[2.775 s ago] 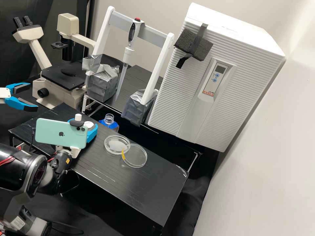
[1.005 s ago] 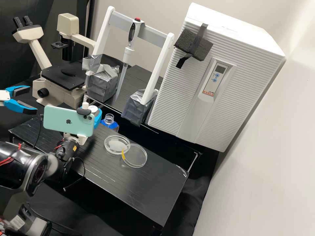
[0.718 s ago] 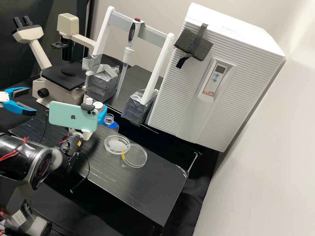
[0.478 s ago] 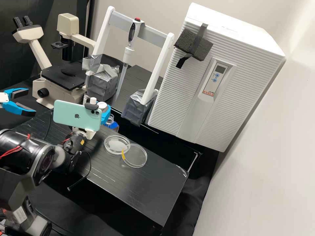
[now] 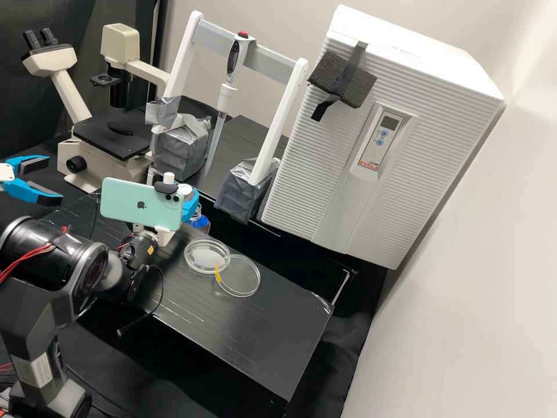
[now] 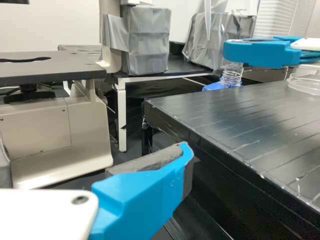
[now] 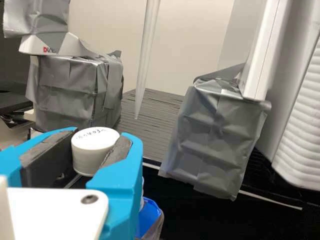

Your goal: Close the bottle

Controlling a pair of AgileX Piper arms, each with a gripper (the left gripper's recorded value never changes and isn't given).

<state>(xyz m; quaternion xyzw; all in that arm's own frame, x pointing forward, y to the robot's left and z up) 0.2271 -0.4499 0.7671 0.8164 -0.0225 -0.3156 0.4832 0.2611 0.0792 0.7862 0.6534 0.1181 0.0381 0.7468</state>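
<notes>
The right arm's dark joint (image 5: 55, 270) is nearest, at eight o'clock in the high view, with a mint-green phone (image 5: 142, 203) clamped at its wrist. The black platform (image 5: 255, 337) runs below it. Two clear petri dishes lie touching near the platform's middle, one (image 5: 206, 255) farther back and the other (image 5: 239, 276) at its four o'clock.

At twelve o'clock from the dishes, the right gripper (image 5: 187, 196) pinches a white cap (image 7: 95, 142) between its grey pads (image 7: 42, 160). It holds the cap up beside the bottle (image 5: 201, 220), to its left. The bottle has a clear neck and a blue body and stands upright at the platform's far edge. The cap does not yet touch the bottle's mouth.

The left gripper (image 5: 53, 181) hangs off the platform, well apart at nine o'clock from the bottle, with its blue fingers (image 6: 145, 195) spread and nothing between them.

Behind the bottle, a white stand (image 5: 272, 64) has both feet wrapped in grey tape (image 5: 180, 145), and a pipette (image 5: 226, 87) hangs from its bar. A microscope (image 5: 93, 145) sits at ten o'clock. A ribbed white cabinet (image 5: 377, 174) with a small control panel stands at two o'clock.
</notes>
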